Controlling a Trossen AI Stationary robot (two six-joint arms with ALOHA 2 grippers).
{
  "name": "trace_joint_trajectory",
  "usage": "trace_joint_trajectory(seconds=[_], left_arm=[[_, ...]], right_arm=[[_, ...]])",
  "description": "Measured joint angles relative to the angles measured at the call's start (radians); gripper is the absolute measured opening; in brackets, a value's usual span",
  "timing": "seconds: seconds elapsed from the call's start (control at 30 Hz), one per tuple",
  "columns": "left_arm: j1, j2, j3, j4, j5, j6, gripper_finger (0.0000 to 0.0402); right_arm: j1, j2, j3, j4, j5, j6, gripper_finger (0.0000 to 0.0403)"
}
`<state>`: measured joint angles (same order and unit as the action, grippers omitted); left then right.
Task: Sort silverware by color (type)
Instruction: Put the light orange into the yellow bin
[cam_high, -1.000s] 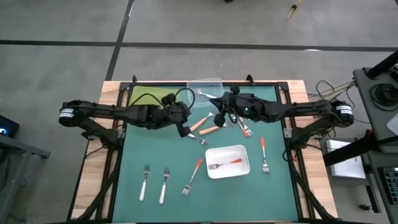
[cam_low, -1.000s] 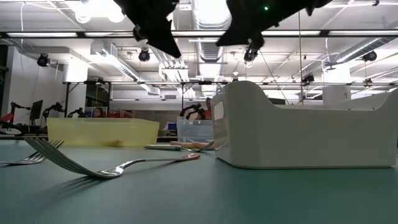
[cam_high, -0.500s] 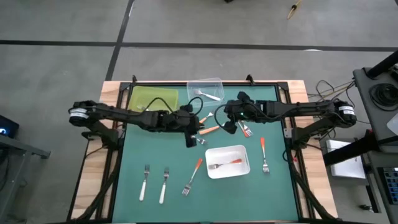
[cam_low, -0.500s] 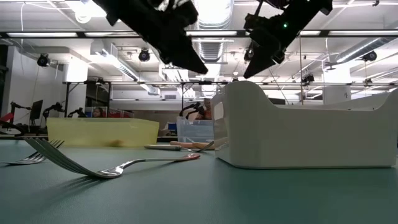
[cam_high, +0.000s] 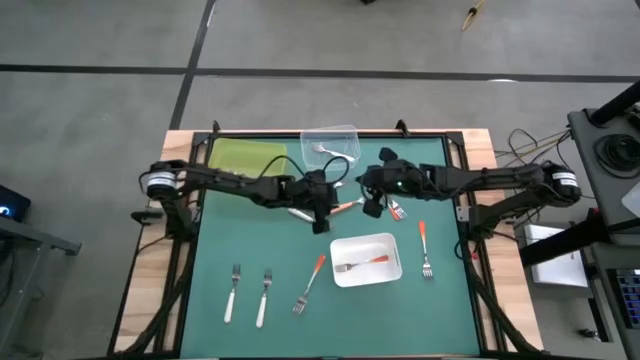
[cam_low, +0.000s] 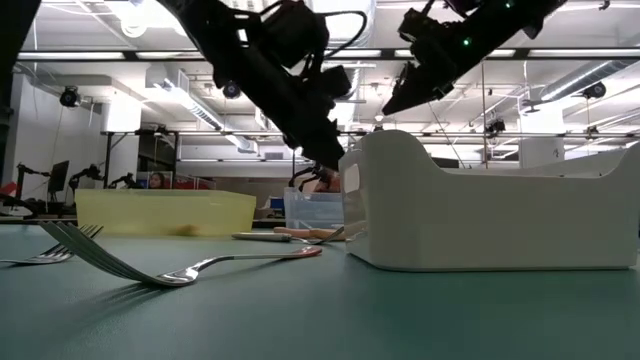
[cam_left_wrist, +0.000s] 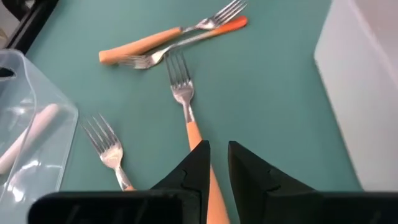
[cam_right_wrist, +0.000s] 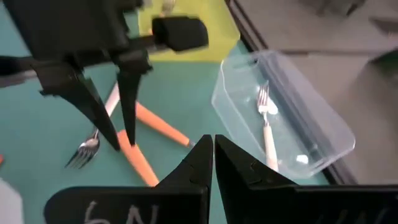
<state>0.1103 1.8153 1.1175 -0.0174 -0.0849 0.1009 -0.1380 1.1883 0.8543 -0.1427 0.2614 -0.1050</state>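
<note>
High view: the left gripper (cam_high: 322, 222) hangs at frame centre over the green desk (cam_high: 220, 240), above orange-handled forks (cam_high: 340, 207). The right gripper (cam_high: 371, 205) sits just right of it. A white tray (cam_high: 366, 272) lower centre holds a red-orange fork (cam_high: 366, 262).

Left wrist view: the left gripper's fingers (cam_left_wrist: 193, 171) stand narrowly parted, above the handle of a tan fork (cam_left_wrist: 189, 121).

Right wrist view: the right gripper (cam_right_wrist: 213, 158) is nearly closed, holding nothing, with a clear bin (cam_right_wrist: 311, 118) at right.

My overhead camera looks straight down on the whole worktop (cam_high: 250, 250); the low one sights level across it; both wrist cameras sit close.
</note>
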Motion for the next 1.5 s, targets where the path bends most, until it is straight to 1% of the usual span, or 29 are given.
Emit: trace_joint_trajectory(seconds=[0.13, 0.2, 0.4, 0.47, 0.67, 0.83, 0.93, 1.03, 1.2, 1.5], left_arm=[[0.004, 0.02, 0.0, 0.018, 0.001, -0.002, 0.0065], [0.003, 0.025, 0.001, 0.044, 0.002, -0.011, 0.008], [0.002, 0.06, 0.001, 0.088, 0.001, -0.032, 0.0126], [0.003, 0.075, 0.002, 0.095, 0.001, -0.022, 0.0136], [0.01, 0.135, 0.001, 0.105, -0.001, -0.015, 0.0153], [0.012, 0.167, 0.001, 0.149, -0.004, -0.042, 0.0155], [0.014, 0.18, 0.001, 0.149, -0.027, -0.043, 0.0155], [0.021, 0.188, 0.001, 0.154, -0.029, -0.043, 0.0155], [0.036, 0.205, 0.001, 0.156, -0.029, -0.043, 0.0155], [0.039, 0.237, 0.001, 0.164, -0.028, -0.052, 0.0153]], right_arm=[[-0.023, -0.028, -0.054, 0.136, -0.009, -0.088, 0.0009], [-0.048, -0.048, -0.061, 0.183, -0.036, -0.122, 0.0008], [-0.122, -0.097, -0.072, 0.251, -0.261, -0.173, 0.0009], [-0.138, -0.106, -0.085, 0.263, -0.31, -0.193, 0.0009], [-0.179, -0.115, -0.09, 0.276, -0.317, -0.222, 0.0009], [-0.209, -0.114, -0.11, 0.271, -0.324, -0.233, 0.0009], [-0.228, -0.115, -0.116, 0.276, -0.325, -0.229, 0.0009], [-0.241, -0.115, -0.117, 0.276, -0.325, -0.224, 0.0009], [-0.254, -0.115, -0.117, 0.276, -0.372, -0.219, 0.0009], [-0.254, -0.115, -0.117, 0.276, -0.374, -0.217, 0.0009]])
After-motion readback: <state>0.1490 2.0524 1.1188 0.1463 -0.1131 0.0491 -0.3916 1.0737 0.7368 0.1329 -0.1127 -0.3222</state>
